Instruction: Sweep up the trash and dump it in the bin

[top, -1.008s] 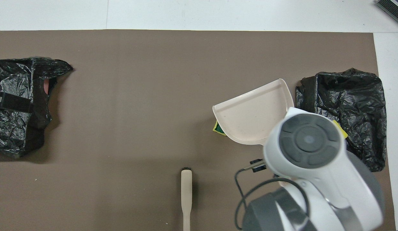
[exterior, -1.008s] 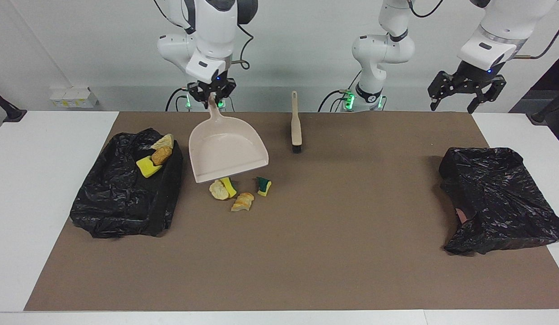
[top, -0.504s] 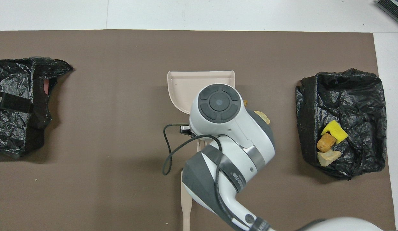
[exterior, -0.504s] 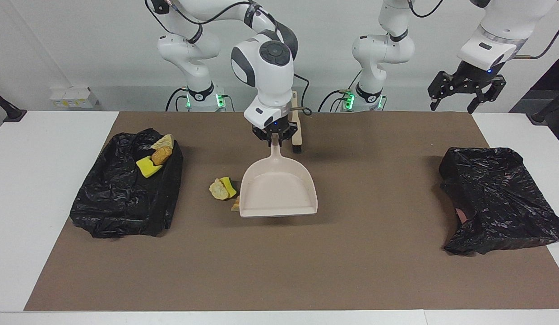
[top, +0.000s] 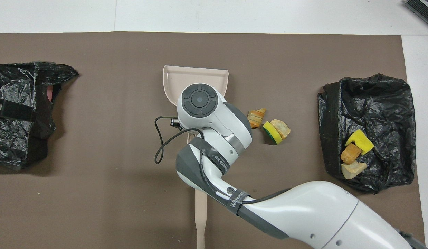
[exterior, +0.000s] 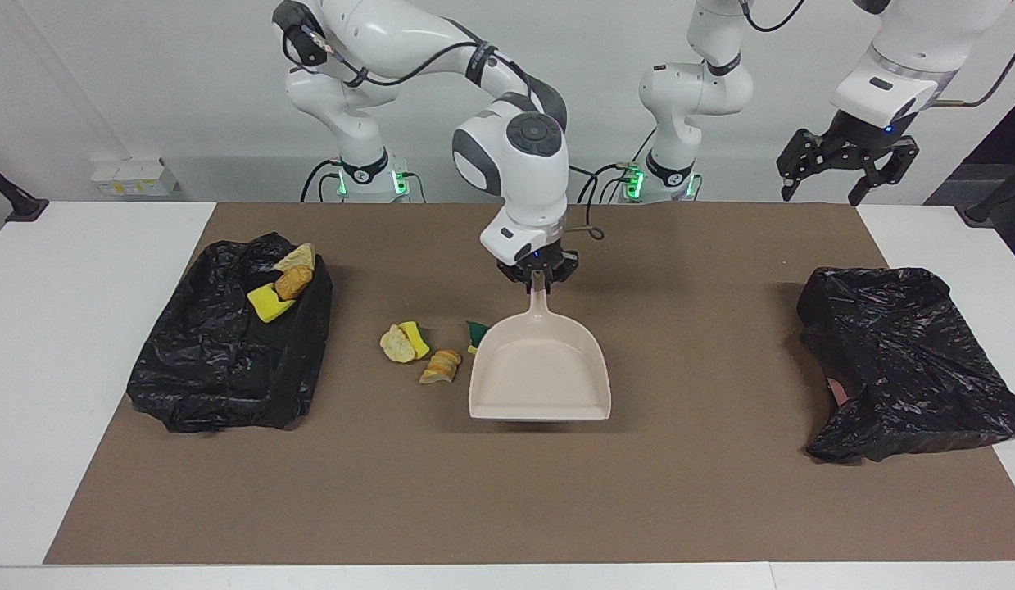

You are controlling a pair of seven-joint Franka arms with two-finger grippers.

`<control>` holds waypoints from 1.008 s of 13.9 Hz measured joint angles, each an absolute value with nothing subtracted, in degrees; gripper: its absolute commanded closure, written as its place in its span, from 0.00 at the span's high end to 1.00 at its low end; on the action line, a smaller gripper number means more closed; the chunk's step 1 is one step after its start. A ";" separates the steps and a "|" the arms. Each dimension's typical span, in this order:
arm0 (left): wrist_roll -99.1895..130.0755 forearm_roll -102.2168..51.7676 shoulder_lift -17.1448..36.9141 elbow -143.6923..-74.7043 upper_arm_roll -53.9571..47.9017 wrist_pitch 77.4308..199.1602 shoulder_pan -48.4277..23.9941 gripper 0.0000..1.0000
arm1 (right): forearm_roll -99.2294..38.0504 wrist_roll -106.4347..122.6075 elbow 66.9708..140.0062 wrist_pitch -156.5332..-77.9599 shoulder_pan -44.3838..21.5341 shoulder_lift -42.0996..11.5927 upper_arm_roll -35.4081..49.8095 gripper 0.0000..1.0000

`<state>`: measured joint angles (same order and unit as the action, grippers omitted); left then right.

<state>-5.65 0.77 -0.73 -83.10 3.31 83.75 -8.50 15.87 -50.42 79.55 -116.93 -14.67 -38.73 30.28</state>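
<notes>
Nearest the robots: brush (top: 200, 214), beige handle, lies on the brown mat (exterior: 507, 492) close to the robots' edge, partly hidden under the right arm in overhead view; not visible in facing view.

L gripper (exterior: 840, 176) hangs in the air by the mat's edge at the left arm's end, fingers spread wide, nothing in them. L arm waits.

R arm reaches in over the mat's middle. R gripper (exterior: 538, 278) is clamped tight on the tip of the dustpan (exterior: 542, 375) handle. Pan is beige, empty inside, handle pointing toward the robots, open lip away from them. A thin shadow shows under the lip; can't tell if it touches the mat.

Trash on mat, just beside the pan toward the right arm's end: green-and-yellow sponge bit (exterior: 476, 334) at the pan's shoulder, part hidden; orange-beige foam chunk (exterior: 441, 366) near it; yellow sponge w/ a beige chunk (exterior: 404, 342) touching each other, a bit further toward that end.

Black-bagged bin (exterior: 228, 336) at the right arm's end holds three scraps (exterior: 284, 283): yellow sponge, orange chunk, beige chunk, at its corner nearest the robots.

Second black-bagged bin (exterior: 904, 360) sits at the left arm's end, well apart from everything.
</notes>
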 measured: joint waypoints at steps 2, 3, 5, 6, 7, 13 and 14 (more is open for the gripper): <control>-5.65 0.77 -0.75 -83.10 3.31 83.75 -8.50 1.00 | 16.88 -50.42 79.51 -117.16 -14.90 -40.03 30.52 0.40; -5.64 0.77 -0.76 -83.10 3.31 83.75 -8.50 1.00 | 17.08 -50.46 79.50 -117.44 -15.07 -40.28 30.55 0.68; -5.64 0.77 -0.77 -83.10 3.30 83.75 -8.51 1.00 | 17.13 -50.46 79.47 -118.20 -15.18 -40.40 30.60 1.00; -5.64 0.77 -0.77 -83.10 3.30 83.75 -8.51 1.00 | 17.13 -50.46 79.28 -118.22 -14.92 -40.36 31.00 1.00; -5.64 0.77 -0.77 -83.10 3.29 83.75 -8.52 1.00 | 17.15 -50.46 79.08 -118.04 -14.19 -40.01 32.12 1.00; -5.42 0.60 -0.90 -83.17 2.05 85.26 -8.79 1.00 | 9.63 -50.46 87.05 -109.15 -10.24 -24.82 37.67 1.00; -5.26 0.58 -0.87 -83.29 1.76 86.46 -8.80 1.00 | 6.83 -50.46 90.38 -108.15 -10.23 -20.90 37.83 1.00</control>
